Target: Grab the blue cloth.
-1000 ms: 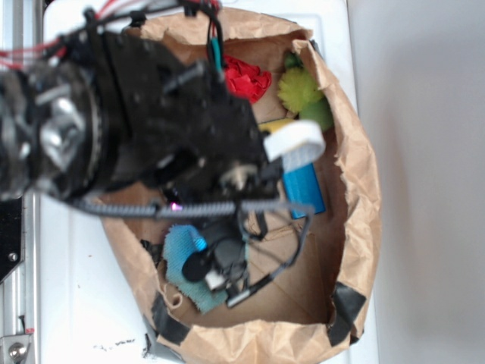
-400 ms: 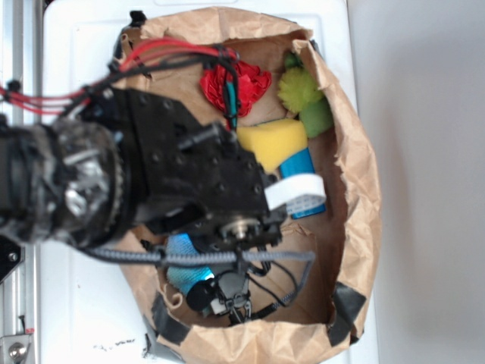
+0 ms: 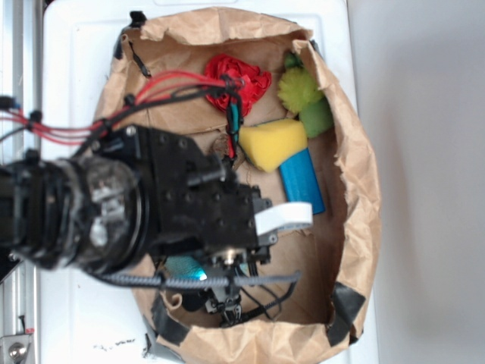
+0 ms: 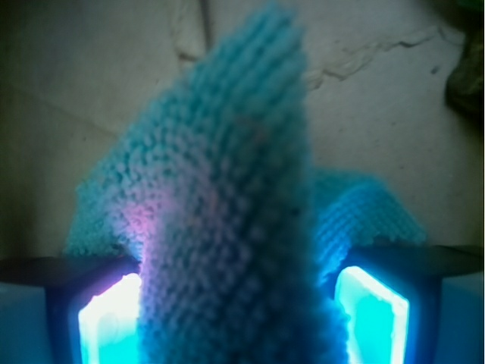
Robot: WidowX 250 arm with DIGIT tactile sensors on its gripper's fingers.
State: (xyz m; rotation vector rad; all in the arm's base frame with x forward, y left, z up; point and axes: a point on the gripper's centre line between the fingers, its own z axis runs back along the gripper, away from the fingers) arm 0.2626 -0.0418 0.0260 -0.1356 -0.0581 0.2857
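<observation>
Between the glowing pads [image 4: 371, 315] in the wrist view stood a tall fold of the cloth [image 4: 227, 227], its terry loops filling the middle of the picture and rising to a peak near the top edge. Both pads pressed against its sides, so the gripper [image 4: 235, 318] was clenched on the cloth. More of the fabric spread low behind the fold, left and right, over the brown paper floor.

From the exterior view, the arm [image 3: 114, 220] covered most of the left half of the paper bag [image 3: 356, 174], which stood open on a white surface [image 3: 76, 45]. Only a small patch of the cloth [image 3: 184, 267] showed beneath the arm, near the bag's lower left corner; whether it was touching the floor could not be told from this view. Red wires [image 3: 151, 87] ran from the arm across the bag's upper left wall.

Farther up the bag lay a red ball [image 3: 239, 82], a green leafy thing [image 3: 303, 95] against the right wall, a yellow sponge [image 3: 271, 142] just below them, and a blue block [image 3: 303, 180] touching the sponge's lower right edge. All four sat well apart from the cloth.
</observation>
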